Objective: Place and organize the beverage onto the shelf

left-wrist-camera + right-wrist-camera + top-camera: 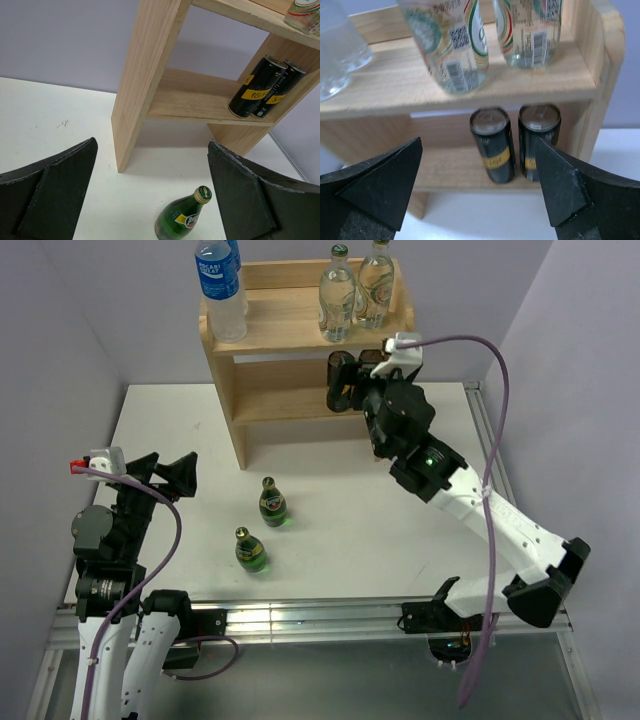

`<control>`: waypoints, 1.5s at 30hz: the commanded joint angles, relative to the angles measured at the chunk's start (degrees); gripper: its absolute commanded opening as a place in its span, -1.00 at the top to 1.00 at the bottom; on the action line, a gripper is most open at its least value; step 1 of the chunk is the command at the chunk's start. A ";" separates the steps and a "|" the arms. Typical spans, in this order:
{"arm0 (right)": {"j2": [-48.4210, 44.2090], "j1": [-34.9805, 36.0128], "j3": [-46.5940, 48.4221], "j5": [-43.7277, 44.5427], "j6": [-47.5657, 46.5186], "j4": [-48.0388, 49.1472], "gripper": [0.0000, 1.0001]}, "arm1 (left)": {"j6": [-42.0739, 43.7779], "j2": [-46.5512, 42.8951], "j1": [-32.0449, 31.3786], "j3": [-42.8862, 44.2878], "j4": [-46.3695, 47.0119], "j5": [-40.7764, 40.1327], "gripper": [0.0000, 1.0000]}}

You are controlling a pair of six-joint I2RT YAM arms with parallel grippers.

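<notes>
Top view first. The right jaws are wide apart and empty, up against the lower tier of the wooden shelf (pixel 225 390), with the two black cans (pixel 342 380) just ahead of them. Above those jaws, on the top tier, are two clear glass bottles (pixel 337 295) side by side, and a plastic water bottle with a blue label (pixel 222 290) off at the other end. The left jaws are spread open too, holding nothing, high over the white desk (pixel 400 540). The two green glass bottles (pixel 272 503) stand upright on the desk in front of them and to their right, not on the shelf.

Left wrist cam: both fingers (pixel 50 195) frame the shot with a big gap. One green bottle (pixel 182 217) sits between them, nearer the right finger, touching neither. Past the jaws is the shelf's side panel (pixel 145 80). The cans (pixel 255 87) are further back on the lower tier.

Right wrist cam: fingers (pixel 570 185) wide apart again. The two cans (pixel 492 145) stand upright, right next to each other, straight ahead in the gap but clear of both fingers. The clear glass bottles (pixel 457 45) are on the board above them.
</notes>
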 commanded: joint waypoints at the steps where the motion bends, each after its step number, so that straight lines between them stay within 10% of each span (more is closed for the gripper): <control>1: -6.85 4.26 -3.82 4.28 1.73 1.49 -0.99 | 0.23 -0.20 0.50 0.04 1.20 0.62 -0.99; 11: -24.69 17.45 -30.35 -2.03 18.68 -0.98 -0.96 | -6.53 5.16 0.50 1.27 0.94 5.62 -0.99; 18: -19.98 21.69 -44.07 -10.56 26.07 8.16 -0.97 | -6.91 7.79 0.32 0.56 -2.83 3.70 -0.99; 45: 18.88 19.58 -33.45 -12.59 26.43 23.72 -0.99 | -1.97 6.75 0.32 1.10 -7.06 0.53 -0.99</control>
